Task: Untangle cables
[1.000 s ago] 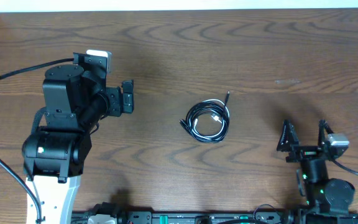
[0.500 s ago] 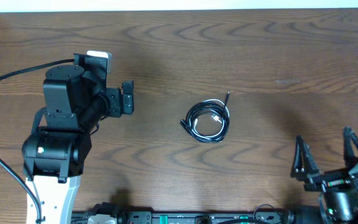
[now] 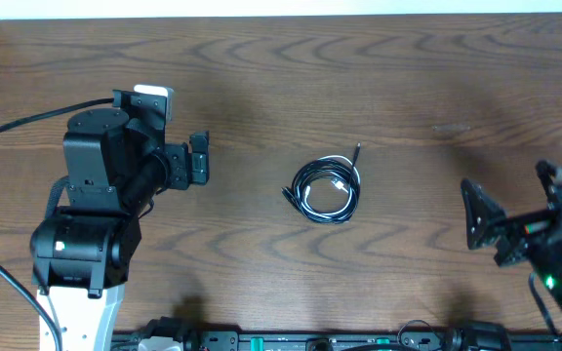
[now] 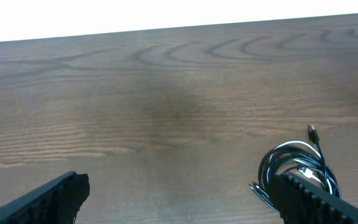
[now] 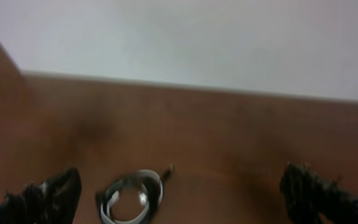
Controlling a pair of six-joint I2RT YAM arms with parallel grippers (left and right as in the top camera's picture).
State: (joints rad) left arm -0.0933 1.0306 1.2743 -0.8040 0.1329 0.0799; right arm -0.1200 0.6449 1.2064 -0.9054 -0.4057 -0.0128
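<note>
Overhead shows cables (image 3: 326, 189) bundled mid counter (image 3: 408, 78); left end effector (image 3: 201, 156) and right end effector (image 3: 505, 190) flank them, both open and empty, presumably ready to grab.

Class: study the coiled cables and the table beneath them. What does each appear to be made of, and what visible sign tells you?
Black cables: probably rubber or plastic sheathing, slightly glossy; they bend into tight loops and catch thin highlights. White cable: likely smooth plastic sheathing, with the same flexible curve. Table: dark brown wood or wood-look laminate, matte; wavy grain shows, but whether it is real or printed is unclear.
</note>
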